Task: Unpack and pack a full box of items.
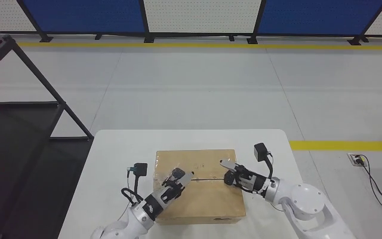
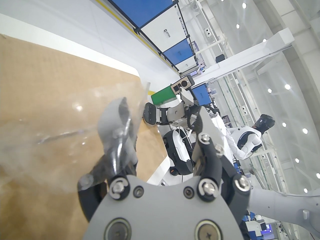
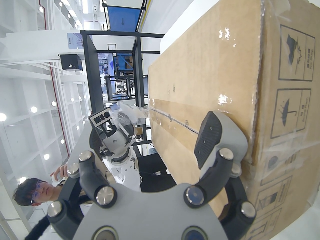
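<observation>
Sitting mid-surface (image 1: 119, 155), a taped-shut brown box (image 1: 200, 200), left pincer (image 1: 177, 177) spread over its top's left part, clear tape (image 2: 138, 96) clinging to one finger (image 2: 115, 118), right pincer (image 1: 228, 169) spread wide over the right part.

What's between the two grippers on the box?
Only the centre seam of the box, over bare cardboard, in the top view, between left gripper and right gripper.

Brown box (image 1: 200, 200) with black symbols (image 3: 296, 53), white table (image 1: 113, 173).
</observation>
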You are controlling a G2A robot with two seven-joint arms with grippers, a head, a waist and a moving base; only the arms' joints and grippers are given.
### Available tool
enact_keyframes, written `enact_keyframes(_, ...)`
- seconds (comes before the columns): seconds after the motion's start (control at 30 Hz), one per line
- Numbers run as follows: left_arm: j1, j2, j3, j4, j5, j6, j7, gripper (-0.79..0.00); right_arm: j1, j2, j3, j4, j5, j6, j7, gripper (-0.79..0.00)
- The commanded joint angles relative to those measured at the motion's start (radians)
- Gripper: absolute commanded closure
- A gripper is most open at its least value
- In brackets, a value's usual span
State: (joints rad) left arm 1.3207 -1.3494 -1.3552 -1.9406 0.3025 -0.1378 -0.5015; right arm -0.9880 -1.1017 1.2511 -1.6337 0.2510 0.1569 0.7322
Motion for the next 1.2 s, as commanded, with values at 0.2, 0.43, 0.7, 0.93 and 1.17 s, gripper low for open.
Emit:
enact_keyframes(0.2,0.006,0.001,0.024,-0.021,0.007,-0.031,0.064,-0.785,-0.008,0.001,0.005,-0.008,0.002,0.002,-0.001,-0.785)
enact_keyframes(0.43,0.02,0.002,0.044,-0.041,0.002,-0.094,0.116,-0.785,-0.002,0.0,0.002,-0.002,0.003,0.001,0.001,-0.785)
enact_keyframes(0.7,0.01,0.0,0.068,-0.038,0.009,-0.126,0.199,-0.785,-0.004,0.001,0.01,0.003,0.005,-0.002,0.005,-0.785)
enact_keyframes(0.93,0.003,0.001,0.063,-0.027,-0.013,-0.126,0.21,-0.785,-0.015,0.003,0.021,-0.001,0.007,-0.005,0.004,-0.785)
enact_keyframes(1.17,0.047,0.005,0.057,-0.043,-0.028,-0.177,0.233,-0.785,-0.008,0.002,0.013,0.0,0.005,-0.005,0.005,-0.785)
